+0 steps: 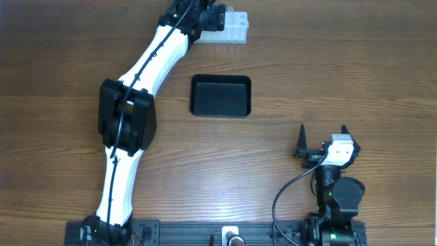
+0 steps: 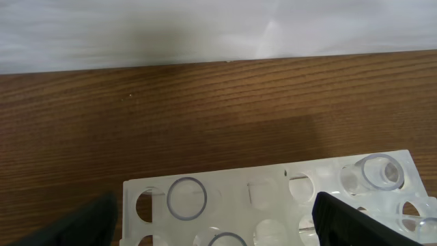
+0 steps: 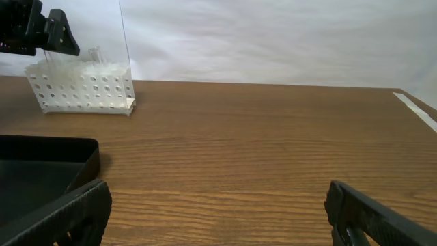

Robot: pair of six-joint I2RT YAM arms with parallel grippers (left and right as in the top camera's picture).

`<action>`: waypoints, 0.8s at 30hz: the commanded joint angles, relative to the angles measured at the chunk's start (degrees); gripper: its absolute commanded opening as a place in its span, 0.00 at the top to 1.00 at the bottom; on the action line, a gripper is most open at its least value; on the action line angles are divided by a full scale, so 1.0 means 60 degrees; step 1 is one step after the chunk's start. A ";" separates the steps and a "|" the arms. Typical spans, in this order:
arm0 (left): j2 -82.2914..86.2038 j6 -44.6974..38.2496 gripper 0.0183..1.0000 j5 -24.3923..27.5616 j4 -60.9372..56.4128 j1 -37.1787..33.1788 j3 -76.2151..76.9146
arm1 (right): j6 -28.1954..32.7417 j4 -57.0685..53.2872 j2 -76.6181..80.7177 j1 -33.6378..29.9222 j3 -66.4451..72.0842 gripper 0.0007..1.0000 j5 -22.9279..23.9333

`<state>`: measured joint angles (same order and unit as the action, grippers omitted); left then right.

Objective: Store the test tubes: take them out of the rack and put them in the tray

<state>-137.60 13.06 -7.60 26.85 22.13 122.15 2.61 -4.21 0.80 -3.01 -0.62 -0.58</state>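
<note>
The white perforated test tube rack (image 1: 231, 29) stands at the far edge of the table, straight behind the tray. My left gripper (image 1: 210, 16) hovers over it, open, with its dark fingers (image 2: 355, 220) on either side of the rack's top plate (image 2: 225, 195). Clear tube rims show in the holes, one (image 2: 186, 198) near the plate's far edge and another (image 2: 379, 171) toward a corner. The black tray (image 1: 220, 96) lies empty in the middle of the table. My right gripper (image 1: 322, 140) rests open near its base, nothing between its fingers, facing the tray (image 3: 41, 167) and the rack (image 3: 82, 87).
Bare wooden tabletop (image 1: 341, 61) stretches to the right of the tray and rack. A pale wall (image 3: 273, 41) rises behind the table's far edge. The left arm's black elbow (image 1: 126, 116) hangs over the table left of the tray.
</note>
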 commanded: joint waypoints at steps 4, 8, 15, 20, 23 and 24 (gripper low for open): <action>-0.0248 -0.0109 0.10 -0.0142 0.0004 0.0036 0.0211 | 0.0007 -0.0018 -0.0087 -0.0011 0.0051 0.01 -0.0146; -0.0321 -0.0106 0.10 -0.0098 0.0011 0.0047 0.0211 | 0.0007 -0.0022 -0.0087 -0.0011 0.0051 0.01 -0.0146; -0.0339 -0.0106 0.19 -0.0069 0.0004 0.0055 0.0211 | 0.0007 -0.0022 -0.0087 -0.0011 0.0051 0.01 -0.0146; -0.0339 -0.0102 0.37 -0.0069 0.0004 0.0055 0.0211 | 0.0007 -0.0022 -0.0087 -0.0011 0.0051 0.01 -0.0146; -0.0339 -0.0106 0.44 -0.0069 0.0004 0.0055 0.0211 | 0.0007 -0.0022 -0.0087 -0.0011 0.0051 0.01 -0.0146; -0.0339 -0.0106 0.44 -0.0069 0.0004 0.0055 0.0211 | 0.0007 -0.0018 -0.0087 -0.0011 0.0051 0.01 -0.0146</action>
<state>-138.87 12.86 -7.99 26.85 22.13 122.17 2.59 -4.21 0.80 -3.01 -0.62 -0.58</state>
